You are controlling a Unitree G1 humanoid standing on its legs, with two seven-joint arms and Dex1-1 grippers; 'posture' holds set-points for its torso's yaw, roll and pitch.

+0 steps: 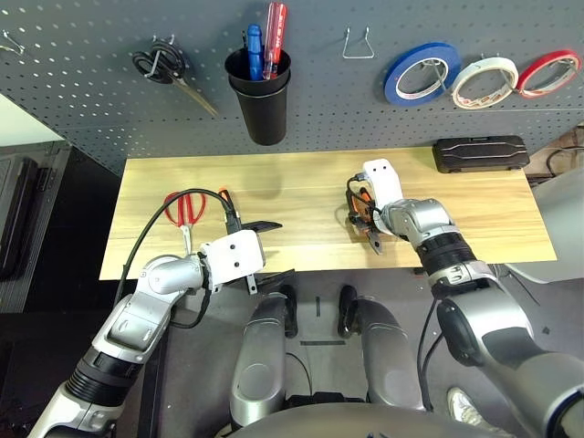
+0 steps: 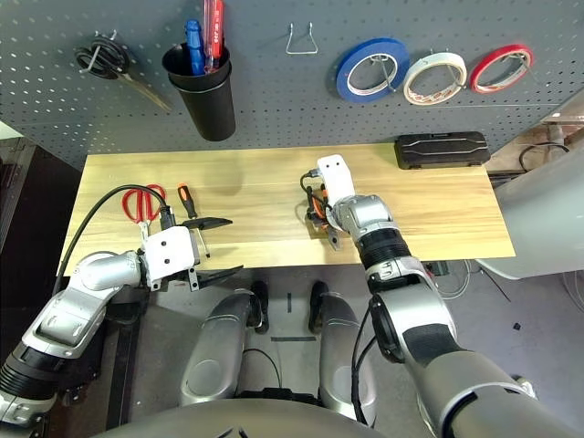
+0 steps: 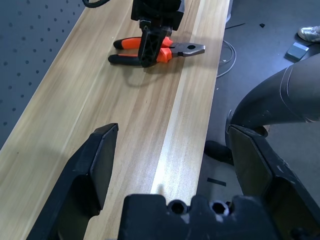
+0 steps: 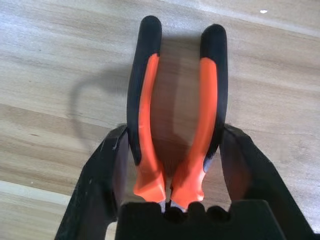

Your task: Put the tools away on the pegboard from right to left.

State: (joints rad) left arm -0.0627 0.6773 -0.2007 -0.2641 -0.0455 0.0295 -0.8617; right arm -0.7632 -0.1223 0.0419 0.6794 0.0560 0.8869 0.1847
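The right tool point(image 4: 175, 128) is closing around one pair of smooth orange-and-black-handled pliers point(image 4: 145, 125) on the grained wooden table point(image 3: 127, 105); the left tool point(image 3: 173, 126) gapes empty.

Near the centre-right of the frame I have my right end effector point(image 1: 367, 212) down over the orange-and-black-handled pliers point(image 1: 363, 219) on the desk point(image 1: 301, 205). My left end effector point(image 1: 272, 251) reaches over the desk's front edge at centre-left, just beside the red-handled scissors point(image 1: 185, 212). Along the upper right, blue point(image 1: 394, 84), white point(image 1: 465, 99) and red point(image 1: 570, 59) tape rolls hang on the pegboard point(image 1: 201, 123).
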